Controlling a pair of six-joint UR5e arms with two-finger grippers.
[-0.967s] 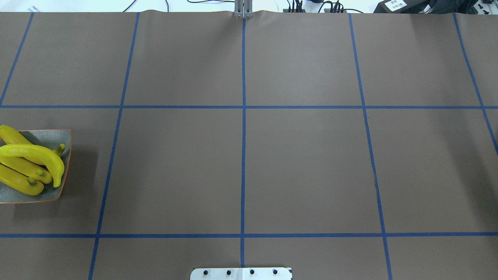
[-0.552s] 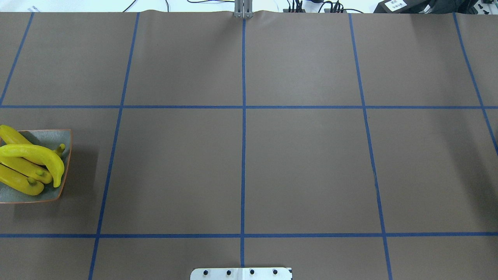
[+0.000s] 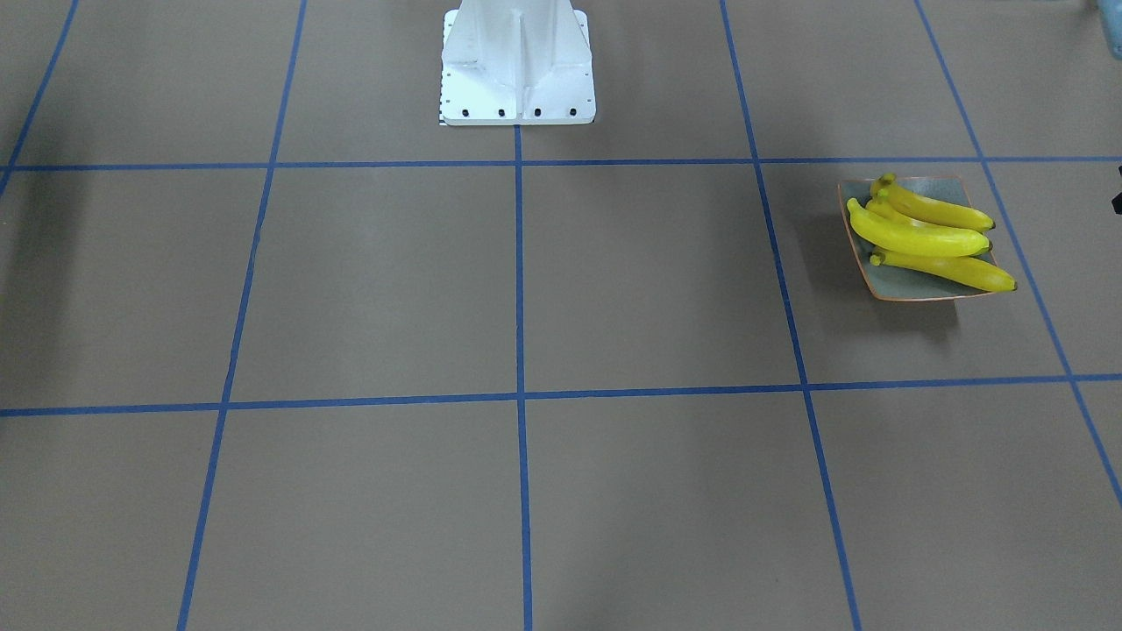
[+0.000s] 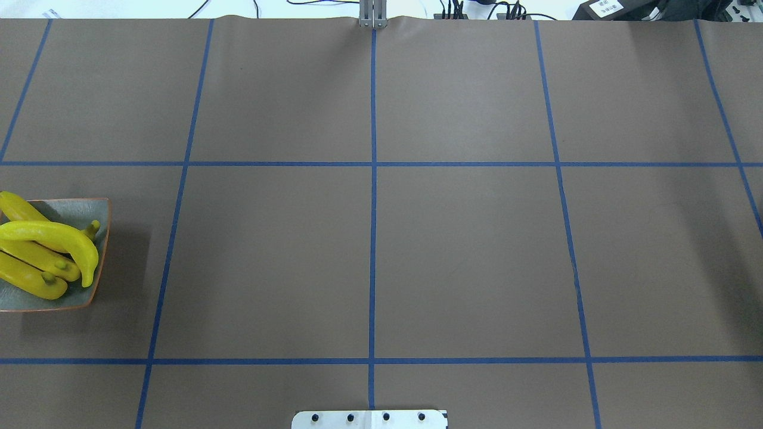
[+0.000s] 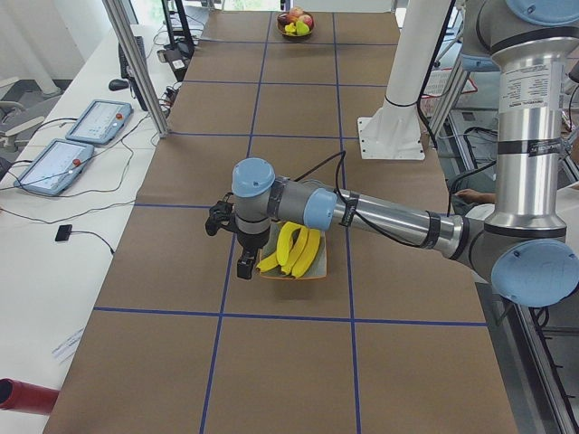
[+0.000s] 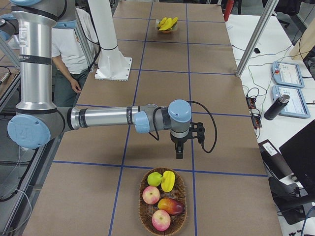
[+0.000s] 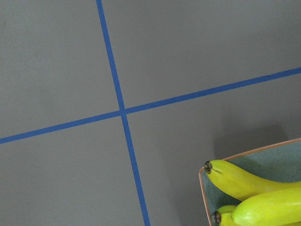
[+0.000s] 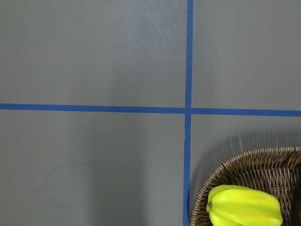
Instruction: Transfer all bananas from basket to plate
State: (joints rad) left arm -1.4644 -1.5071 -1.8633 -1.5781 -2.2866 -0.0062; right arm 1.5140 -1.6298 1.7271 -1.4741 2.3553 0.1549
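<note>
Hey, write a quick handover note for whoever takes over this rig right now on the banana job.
Left end effector: hangs beside the plate; open or shut cannot be told.
Right end effector: hangs by the basket; likewise unclear.
Bananas: four lie piled on the plate, at the table's left end.
Done: the transfer looks complete; the basket shows only other fruit.
Left: probably nothing; check the basket.

Four smooth yellow bananas (image 3: 929, 238) are lying piled in the square grey-green plate (image 3: 898, 282), one resting across the others, dark tips overhanging its orange-brown rim. Plate is sitting flat at the robot's left end. Wicker basket (image 8: 244, 174) is sitting well apart, at the right end.
</note>
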